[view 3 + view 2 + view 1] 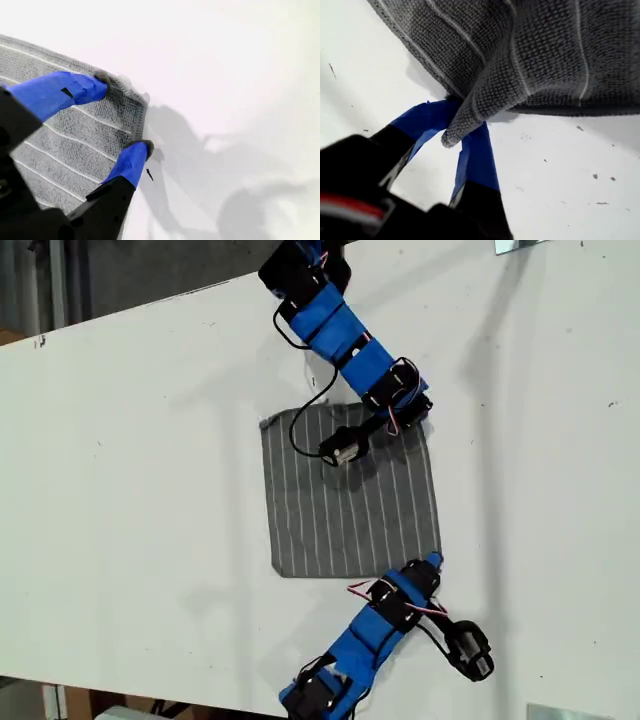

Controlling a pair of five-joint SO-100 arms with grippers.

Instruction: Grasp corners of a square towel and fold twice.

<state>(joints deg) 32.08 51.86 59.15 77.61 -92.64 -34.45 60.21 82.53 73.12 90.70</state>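
A: My first gripper (462,121) is clamped on one of the corners (451,136) of the towel (350,495).

B: My second gripper (124,114) is open astride another corner (140,101), gripping nothing.

A: No fold made yet, I'd say; both remain. The cloth lies spread mid-frame in the exterior view, grey with white stripes.

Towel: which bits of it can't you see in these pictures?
- Exterior view: the towel has both corners at that view's right covered by the two arms.
- First wrist view: my first pincer is shut on one corner. Most of the towel runs off the picture's edge.
- Second wrist view: my second pincer hides part of the towel with its black body.
- Which arm is which in the exterior view: the first is the upper one, the second the lower.
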